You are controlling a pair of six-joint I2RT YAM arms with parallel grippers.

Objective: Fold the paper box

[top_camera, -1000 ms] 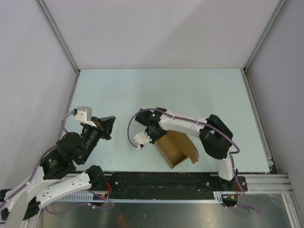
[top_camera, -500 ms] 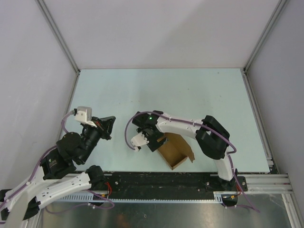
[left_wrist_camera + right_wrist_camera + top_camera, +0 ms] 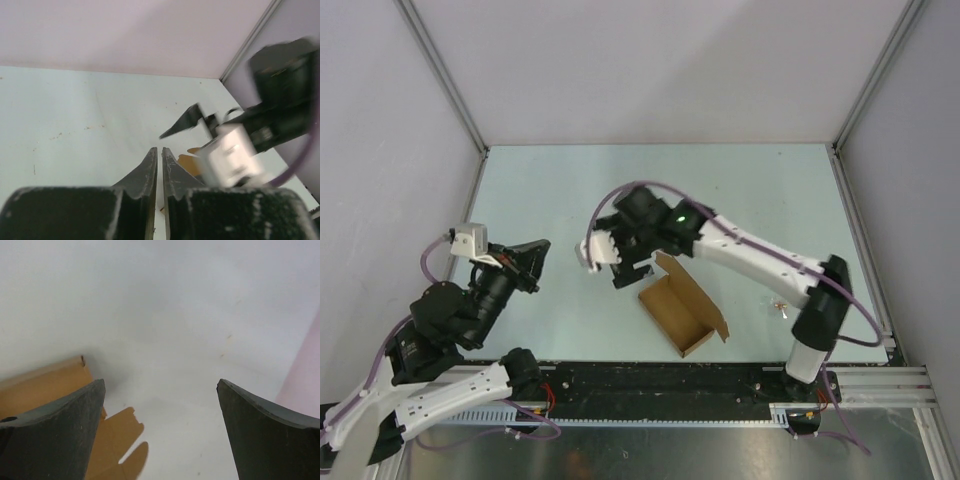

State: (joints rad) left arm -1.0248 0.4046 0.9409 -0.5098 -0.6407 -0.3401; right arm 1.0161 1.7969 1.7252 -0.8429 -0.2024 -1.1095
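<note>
The paper box [image 3: 682, 312] is a brown cardboard piece, partly folded with its top open, lying on the table near the front edge. My right gripper [image 3: 618, 262] hovers just to its upper left, open wide with nothing between the fingers. In the right wrist view [image 3: 160, 383] the paper box [image 3: 45, 385] and one of its tabs show at the lower left beside the left finger. My left gripper [image 3: 533, 258] stands apart at the left, shut and empty; its tips [image 3: 159, 150] nearly touch. A sliver of the box [image 3: 187, 161] shows behind them.
The pale table [image 3: 560, 190] is walled at the back and both sides, with metal posts [image 3: 440, 75] at the corners. A black rail [image 3: 660, 380] runs along the near edge. A small scrap [image 3: 780, 308] lies right of the box.
My right gripper has opened, let go of the box and swung up and a little to the left. The box has settled on the table. The left arm has drawn back slightly.
</note>
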